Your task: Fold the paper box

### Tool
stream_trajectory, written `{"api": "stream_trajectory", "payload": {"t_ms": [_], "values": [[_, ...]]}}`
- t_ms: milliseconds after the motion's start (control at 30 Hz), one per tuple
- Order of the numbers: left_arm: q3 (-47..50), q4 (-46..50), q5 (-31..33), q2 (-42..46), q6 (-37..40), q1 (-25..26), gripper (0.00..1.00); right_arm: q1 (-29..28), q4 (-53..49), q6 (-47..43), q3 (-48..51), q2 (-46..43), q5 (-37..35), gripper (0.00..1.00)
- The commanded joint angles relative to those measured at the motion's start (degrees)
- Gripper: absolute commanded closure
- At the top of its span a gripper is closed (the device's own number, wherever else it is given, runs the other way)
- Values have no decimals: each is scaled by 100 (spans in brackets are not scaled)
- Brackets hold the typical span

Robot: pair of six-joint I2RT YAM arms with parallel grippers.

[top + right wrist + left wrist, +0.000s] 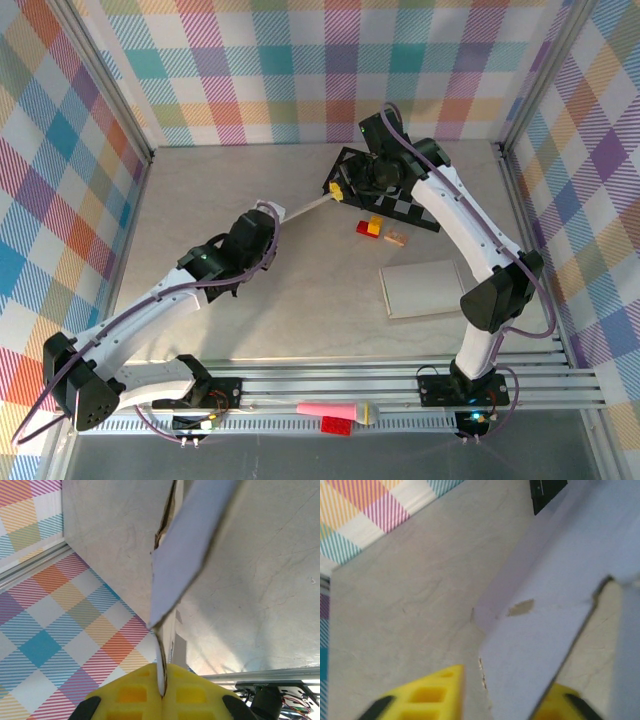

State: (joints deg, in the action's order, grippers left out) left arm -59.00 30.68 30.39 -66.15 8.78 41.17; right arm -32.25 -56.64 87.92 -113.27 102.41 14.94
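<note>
The paper box [300, 208] is a flat pale cardboard sheet held edge-on above the table between both arms. My right gripper [338, 190] is shut on its far end; in the right wrist view the yellow fingers [132, 695] pinch the thin sheet [185, 540] between them at my right gripper [162, 692]. My left gripper [262, 212] is at the sheet's near end. In the left wrist view a panel of the box [555, 615] runs between the yellow fingers [427, 695] of my left gripper [502, 690]. A gap shows between the left finger and the panel; the panel partly hides the other finger.
A black-framed checkerboard lies under the right gripper. Red and yellow bricks [370, 227] and a small wooden block [397, 239] lie near it. A flat white sheet [425, 288] lies at the right. A pink tool [335, 411] rests on the front rail.
</note>
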Motion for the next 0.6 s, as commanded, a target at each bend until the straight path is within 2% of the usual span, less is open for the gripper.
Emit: {"api": "stream_trajectory", "payload": {"t_ms": [0, 133, 300, 367, 567], "values": [[-191, -147, -283, 95, 80, -68, 100, 35, -126, 85, -171, 7, 80, 100], [-507, 167, -808, 33, 1, -66, 100, 26, 117, 46, -86, 2, 96, 100], [-1049, 827, -1115, -226, -354, -65, 100, -135, 505, 81, 47, -168, -256, 72], [-1183, 999, -1142, -316, -478, -65, 100, -225, 410, -20, -142, -116, -420, 66], [-1467, 1266, -1140, -524, -661, -65, 100, -455, 202, -150, -463, 30, -598, 66]]}}
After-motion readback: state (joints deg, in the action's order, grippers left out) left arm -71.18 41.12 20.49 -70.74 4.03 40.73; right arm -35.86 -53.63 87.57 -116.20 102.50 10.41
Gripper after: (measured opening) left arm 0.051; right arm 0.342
